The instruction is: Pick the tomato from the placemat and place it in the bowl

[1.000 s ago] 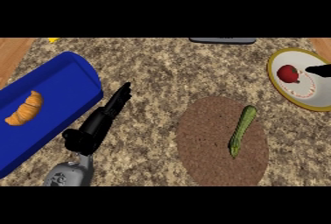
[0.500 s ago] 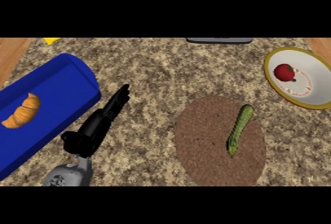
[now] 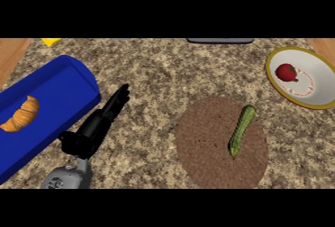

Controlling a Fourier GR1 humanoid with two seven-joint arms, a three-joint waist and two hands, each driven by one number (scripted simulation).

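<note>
The red tomato (image 3: 286,72) lies inside the white bowl with a yellow rim (image 3: 313,96) at the counter's right edge, toward the bowl's left side. The round brown placemat (image 3: 208,150) sits right of centre and carries only a long green vegetable (image 3: 241,130) lying lengthwise. My left hand (image 3: 98,126) rests at the lower left with straight fingers pointing up and right, holding nothing, well apart from the mat and the bowl. My right hand does not show in the head view.
A large blue tray (image 3: 59,102) with a croissant (image 3: 21,115) fills the left side, right beside my left hand. A dark flat object (image 3: 220,41) sits at the far edge, a small yellow piece (image 3: 51,41) at the far left.
The whole view has drifted only slightly. The tomato stays in the bowl and my left hand keeps its pose.
</note>
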